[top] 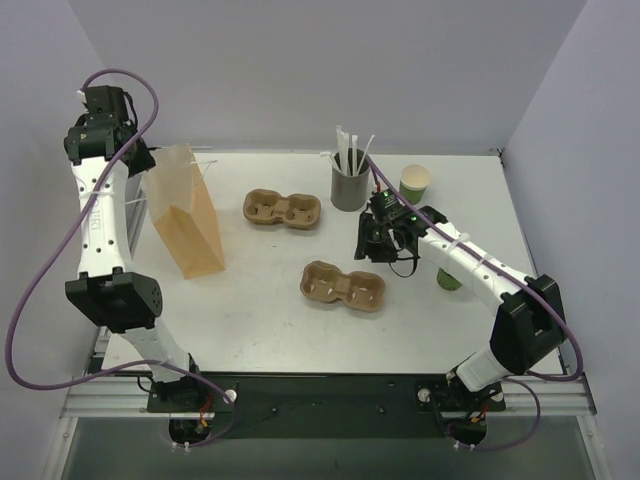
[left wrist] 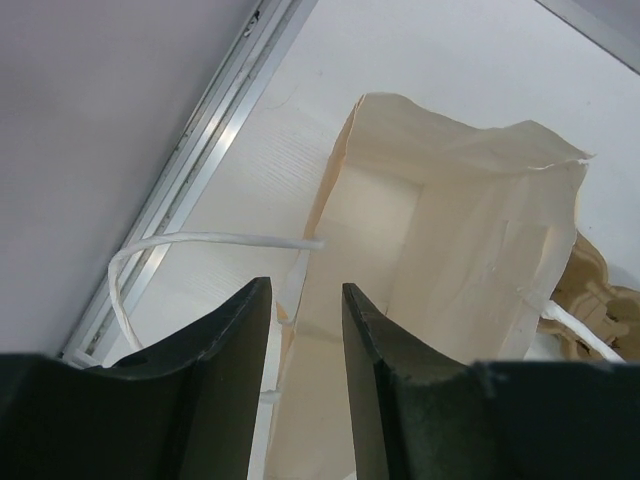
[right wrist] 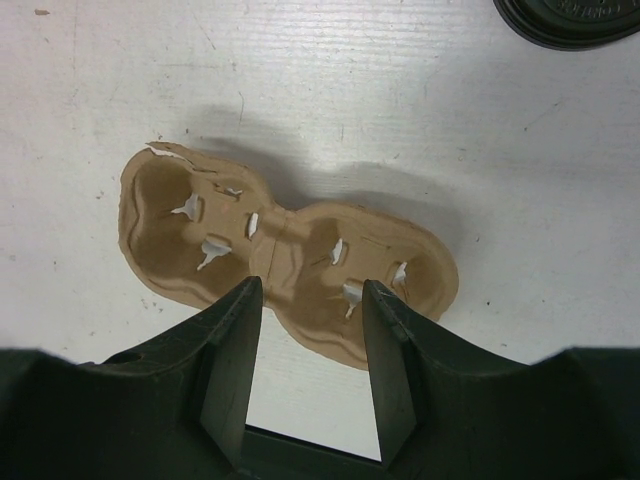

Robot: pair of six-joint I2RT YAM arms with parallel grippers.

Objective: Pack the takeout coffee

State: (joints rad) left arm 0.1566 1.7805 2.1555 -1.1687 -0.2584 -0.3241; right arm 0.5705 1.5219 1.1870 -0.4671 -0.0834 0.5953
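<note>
— Black fingers (left wrist: 245,360) of the left gripper (left wrist: 305,290) are seen closest, parted by a moderate gap. What is held?
— Nothing is gripped. The near rim of the open paper bag (left wrist: 470,230) is framed in the gap, with neither pad seen pressed on it. A white handle (left wrist: 200,240) loops off to the side.
— And the right gripper (right wrist: 312,288)?
— Its jaws are likewise held apart and empty. A pulp carrier (right wrist: 180,215) is seen lying flat on the table (right wrist: 500,150) beyond them, and no contact is visible.
— Where is the takeout coffee (top: 447,279) found?
— It is stood on the table's right side, largely hidden beneath the right forearm in the top view, well apart from the bag. A dark round rim (right wrist: 565,22) at the upper corner of the right wrist view is possibly its lid; too little is shown to be certain.
— What is placed near it?
— The grey straw holder (top: 349,190) and an unlidded green cup (top: 415,181) are set farther back, near each other.
</note>
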